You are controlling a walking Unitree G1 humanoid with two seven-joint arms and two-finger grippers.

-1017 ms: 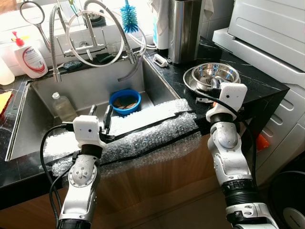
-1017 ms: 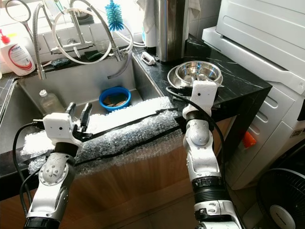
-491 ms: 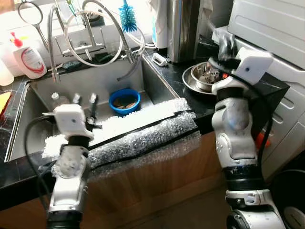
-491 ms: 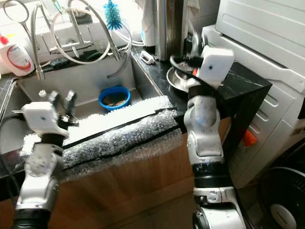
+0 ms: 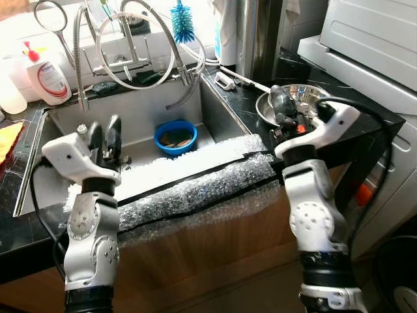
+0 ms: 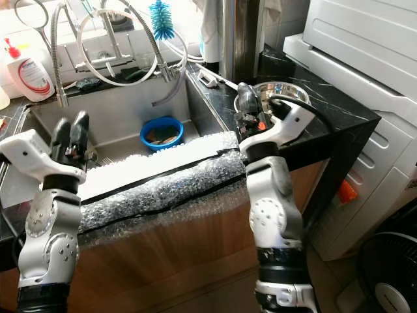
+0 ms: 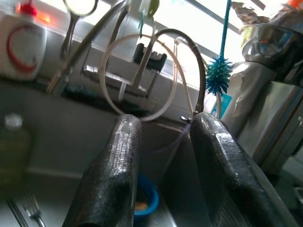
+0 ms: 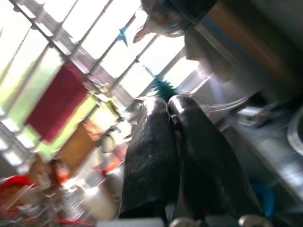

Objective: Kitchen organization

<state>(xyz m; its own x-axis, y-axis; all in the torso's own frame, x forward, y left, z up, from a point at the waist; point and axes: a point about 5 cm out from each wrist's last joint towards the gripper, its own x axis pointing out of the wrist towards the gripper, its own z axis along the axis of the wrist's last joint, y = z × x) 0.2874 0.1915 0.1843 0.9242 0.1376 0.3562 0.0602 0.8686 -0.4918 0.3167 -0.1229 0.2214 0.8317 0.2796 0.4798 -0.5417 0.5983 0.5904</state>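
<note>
The task names no single thing, so we take the steel bowl [image 5: 301, 98] as the nearest candidate: it sits on the black marbled counter [image 5: 355, 111] to the right of the sink [image 5: 137, 120], with what looks like a second shallow steel dish under it. Our right gripper [image 5: 279, 104] stands just at its near left rim, the two black fingers pressed together with a long thin utensil between them, as the right wrist view also shows. We judge that it is carrying the utensil away from the bowl, but it does not hold the bowl itself.

In the sink lies a small blue bowl [image 5: 174, 137], round and plastic-looking, with some brown remains inside, and a clear bottle [image 7: 13, 142] stands at the far left corner. Our left gripper [image 5: 104, 138] hangs above the left part of the sink, its fingers a little spread and empty; their surface is black with a fine woven texture.

Along the near edge of the sink lies a strip of bubble wrap [image 5: 195, 186], held with black tape, probably to soften the hard edge against our arms. Behind the sink rises a springy coiled faucet [image 5: 133, 39], and beside it hangs a blue bottle brush [image 5: 182, 13]. A white soap dispenser [image 5: 49, 75] stands at the far left.
</note>
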